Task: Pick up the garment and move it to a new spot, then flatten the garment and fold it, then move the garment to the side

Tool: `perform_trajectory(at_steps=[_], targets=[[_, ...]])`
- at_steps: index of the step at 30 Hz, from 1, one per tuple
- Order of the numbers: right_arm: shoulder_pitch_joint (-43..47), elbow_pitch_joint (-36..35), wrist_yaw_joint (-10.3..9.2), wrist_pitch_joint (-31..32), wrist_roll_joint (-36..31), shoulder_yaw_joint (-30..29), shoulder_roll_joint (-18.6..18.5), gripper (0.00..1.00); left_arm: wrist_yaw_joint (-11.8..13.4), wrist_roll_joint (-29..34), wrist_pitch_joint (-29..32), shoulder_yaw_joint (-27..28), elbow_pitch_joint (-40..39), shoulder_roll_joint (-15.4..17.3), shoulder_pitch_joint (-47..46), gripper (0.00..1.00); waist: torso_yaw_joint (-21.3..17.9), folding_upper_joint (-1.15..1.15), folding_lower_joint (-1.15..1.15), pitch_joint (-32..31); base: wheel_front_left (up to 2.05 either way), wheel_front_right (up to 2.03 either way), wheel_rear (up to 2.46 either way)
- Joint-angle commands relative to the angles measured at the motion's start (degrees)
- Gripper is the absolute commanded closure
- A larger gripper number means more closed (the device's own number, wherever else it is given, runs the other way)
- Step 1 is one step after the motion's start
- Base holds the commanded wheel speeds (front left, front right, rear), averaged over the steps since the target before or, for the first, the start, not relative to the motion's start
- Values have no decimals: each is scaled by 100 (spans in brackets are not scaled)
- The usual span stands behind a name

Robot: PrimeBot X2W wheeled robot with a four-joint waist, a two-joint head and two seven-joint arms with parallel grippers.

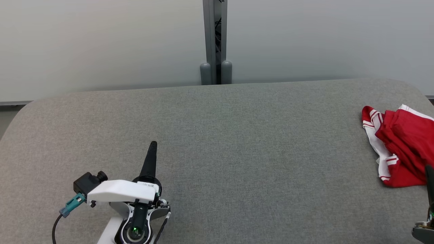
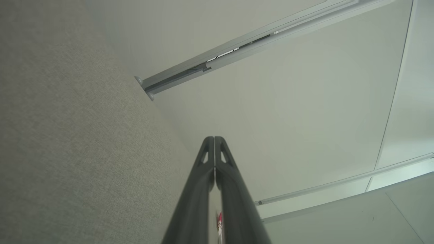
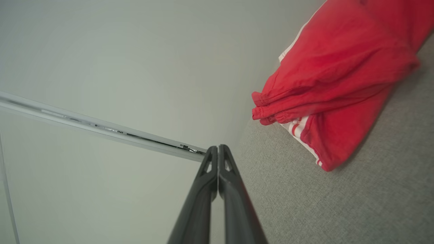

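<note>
Red garment (image 1: pixel 403 145) crumpled at tabletop (image 1: pixel 237 135) rt edge; L claw (image 1: pixel 153 145) pinched tight, empty; R claw (image 3: pixel 218 147) likewise, near garment

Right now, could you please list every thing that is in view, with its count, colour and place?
garment: one, red with white stripes, crumpled at the table's right edge.
table: one, grey fabric top, across the foreground.
wall panels: two, pale grey, behind the table.
post: one, grey, between the panels, two rounded caps at its foot.
left gripper: one, dark fingers, shut on nothing, over the table's near left part.
right gripper: one, dark fingers, shut, beside the garment, not gripping it.
</note>
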Motion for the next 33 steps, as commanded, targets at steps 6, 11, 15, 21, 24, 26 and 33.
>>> perform_trajectory(at_steps=[6, 11, 15, 21, 24, 26, 33], targets=[[-48, -56, 2, 186, 421, -179, -70, 100, -82, -365, 42, -45, 59, 19, -263, 100, -26, 0, 0, 7, 0, 0, 0], [-44, -67, 2, 290, 660, -280, -72, 100, -117, -596, 65, -76, 120, 20, -347, 100, -45, 0, 0, 12, 0, 0, 0], [-41, -74, 2, 368, 854, -362, -75, 100, -142, -761, 89, -100, 166, 21, -377, 100, -61, 0, 0, 17, 0, 0, 0], [-37, -86, 2, 480, 1119, -475, -76, 100, -179, -1026, 107, -129, 230, 22, -474, 100, -84, 0, 0, 23, 0, 0, 0], [-35, -92, 2, 537, 1249, -534, -78, 100, -205, -1134, 126, -147, 270, 23, -507, 100, -95, 0, 0, 26, 0, 0, 0], [-34, -96, 2, 579, 1331, -561, -78, 100, -216, -1215, 135, -158, 289, 23, -549, 100, -103, 0, 0, 29, 0, 0, 0], [-30, -107, 2, 677, 1582, -674, -79, 100, -252, -1442, 157, -192, 349, 25, -605, 100, -126, 0, 0, 35, 0, 0, 0]])
